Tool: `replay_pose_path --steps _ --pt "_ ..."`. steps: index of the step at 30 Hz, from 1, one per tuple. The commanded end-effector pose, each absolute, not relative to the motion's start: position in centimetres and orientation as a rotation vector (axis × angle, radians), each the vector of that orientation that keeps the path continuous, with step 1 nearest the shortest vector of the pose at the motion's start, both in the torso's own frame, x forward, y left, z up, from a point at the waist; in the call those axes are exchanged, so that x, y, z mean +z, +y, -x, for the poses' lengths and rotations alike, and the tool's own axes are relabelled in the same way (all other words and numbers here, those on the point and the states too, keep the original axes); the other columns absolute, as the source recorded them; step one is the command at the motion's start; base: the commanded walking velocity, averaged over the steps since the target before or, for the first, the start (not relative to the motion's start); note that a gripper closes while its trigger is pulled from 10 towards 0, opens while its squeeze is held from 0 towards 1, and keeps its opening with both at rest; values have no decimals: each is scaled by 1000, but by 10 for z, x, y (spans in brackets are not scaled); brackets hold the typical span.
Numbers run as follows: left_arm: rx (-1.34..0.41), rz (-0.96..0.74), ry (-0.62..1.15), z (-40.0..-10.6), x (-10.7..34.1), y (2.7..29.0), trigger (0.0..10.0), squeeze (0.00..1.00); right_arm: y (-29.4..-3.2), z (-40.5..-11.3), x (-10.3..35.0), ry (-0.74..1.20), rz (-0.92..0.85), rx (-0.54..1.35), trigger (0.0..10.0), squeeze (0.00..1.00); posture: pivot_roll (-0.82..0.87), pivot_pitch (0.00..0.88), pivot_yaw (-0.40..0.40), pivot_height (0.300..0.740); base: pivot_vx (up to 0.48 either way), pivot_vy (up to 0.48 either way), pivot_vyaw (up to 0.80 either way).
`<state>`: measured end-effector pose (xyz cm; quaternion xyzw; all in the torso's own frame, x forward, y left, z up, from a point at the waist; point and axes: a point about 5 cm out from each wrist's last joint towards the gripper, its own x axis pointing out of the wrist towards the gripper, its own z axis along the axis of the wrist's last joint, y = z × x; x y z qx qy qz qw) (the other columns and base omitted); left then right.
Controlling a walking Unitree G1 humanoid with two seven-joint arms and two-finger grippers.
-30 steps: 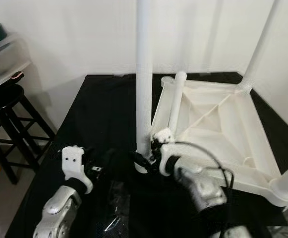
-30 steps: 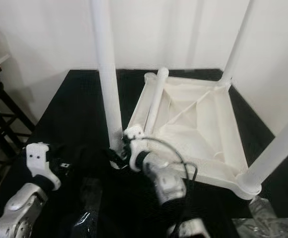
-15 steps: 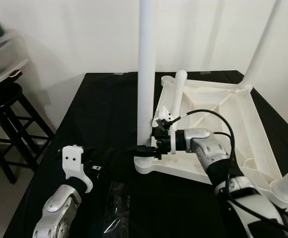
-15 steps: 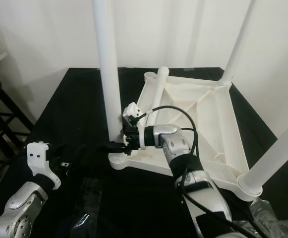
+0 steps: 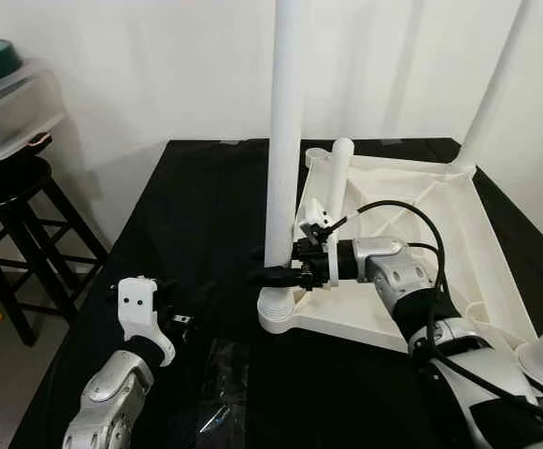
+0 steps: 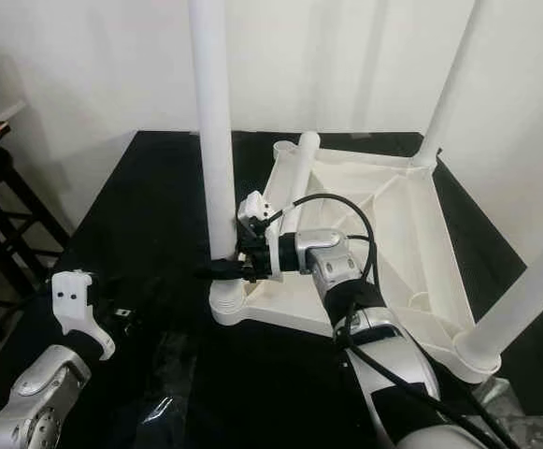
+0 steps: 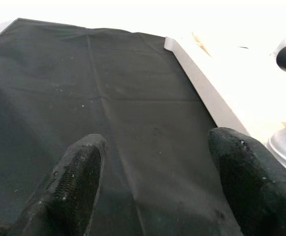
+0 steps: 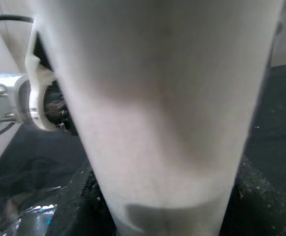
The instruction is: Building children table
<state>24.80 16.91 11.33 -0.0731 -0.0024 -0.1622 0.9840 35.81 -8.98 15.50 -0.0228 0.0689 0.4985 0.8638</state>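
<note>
While the upturned white tabletop point(image 5: 411, 234) lies underside-up on the black surface point(image 5: 196, 215), what matters is the near-left leg point(image 5: 283, 140): upright, long axis vertical, foot seated in the corner socket point(image 5: 280, 309) closest to the robot.

Far left, off the surface: a dark stool point(image 5: 9, 234) w/ a clear lidded tub point(image 5: 9, 94) on top, well apart from the work.

Low left: left gripper point(image 7: 155, 187), jaws spread, nothing between them, hovering over bare black cloth. In the left wrist view the tabletop's edge and the socket's rim lie ahead and to one side, so the leg is off its line, not between its jaws.

Below centre: crinkled clear plastic bag point(image 5: 220, 393) on the surface, just in front of the socket; near enough to foul the left arm if it slides fwd.

Centre: right gripper point(image 5: 276, 276) reaches in from the tabletop side, jaws closed round the leg's base just above the socket; the right wrist view has the leg right up against the lens. Right arm is clearly the nearer one, approach horizontal, across the leg's axis.

Right of that: a spare leg point(image 5: 336, 187) lies flat along the tabletop's left rim, touching it, just behind the right wrist and its looping cable point(image 5: 411, 220); cable could snag it, imo. Two more legs stand at the far-right point(image 5: 491, 84) and near-right point(image 6: 523, 290) corners, clear of the work.
</note>
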Motion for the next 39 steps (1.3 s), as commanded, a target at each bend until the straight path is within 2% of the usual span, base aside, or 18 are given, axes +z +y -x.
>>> replay_pose_path --steps 1,2,3,4,12,13,14,15,17,18,21,23,24,29,34,35,36,39 --pt "-364 101 0 -240 114 168 10000 0 -120 -357 122 290 5 504 0 0 -6 14 18 740 0 0 0" --pt "-393 72 16 -231 113 167 10000 0 -121 -318 94 412 23 418 0 0 -12 22 26 740 0 0 0" --pt "-393 72 16 -231 113 167 10000 0 -121 -318 94 412 23 418 0 0 -12 22 26 740 0 0 0" --pt "-425 55 29 -223 113 166 10000 0 -114 -285 83 459 -9 436 0 0 -17 46 37 740 0 0 0" --pt "-592 40 67 -194 104 147 10000 0 -134 -317 96 413 -22 533 0 0 -19 43 59 740 0 0 0" --pt "-605 38 66 -193 104 146 10000 0 -130 -314 96 420 -26 549 941 0 -19 43 59 740 0 0 0" --pt "-605 38 66 -193 104 146 10000 0 -130 -314 96 420 -26 549 941 0 -19 43 59 740 0 0 0" --pt "-616 44 66 -193 104 145 10000 0 -126 -312 97 425 -13 575 10000 0 -16 46 57 740 0 0 0" --pt "-616 44 66 -193 104 145 10000 0 -126 -312 97 425 -13 575 10000 0 -16 46 57 740 0 0 0" --pt "-634 49 67 -192 104 144 10000 0 -122 -311 104 410 -22 561 10000 1000 -16 43 57 740 0 0 0" --pt "-653 64 72 -193 104 143 10000 0 -113 -314 121 355 -49 658 10000 1000 -4 33 56 740 0 0 0" --pt "-680 81 75 -195 104 141 10000 0 -102 -318 153 248 -71 906 10000 1000 3 23 52 740 0 0 0" --pt "-688 88 76 -198 104 140 10000 0 -101 -319 165 194 -56 1054 10000 0 6 20 49 740 0 0 0" --pt "-694 101 80 -203 103 138 10000 0 -106 -324 177 133 33 1340 10000 0 26 7 37 740 0 0 0" --pt "-686 104 84 -205 102 137 10000 0 -105 -342 181 173 28 1436 10000 0 44 0 24 740 0 0 0" --pt "-686 105 85 -206 101 137 10000 0 -103 -345 182 182 26 1455 9373 0 50 0 21 740 0 0 0" --pt "-686 106 86 -206 101 137 10000 0 -102 -347 183 194 24 1475 0 0 50 0 21 740 0 0 0" --pt "-687 107 87 -207 101 137 10000 0 -102 -347 183 203 23 1506 0 0 53 0 18 740 0 0 0"
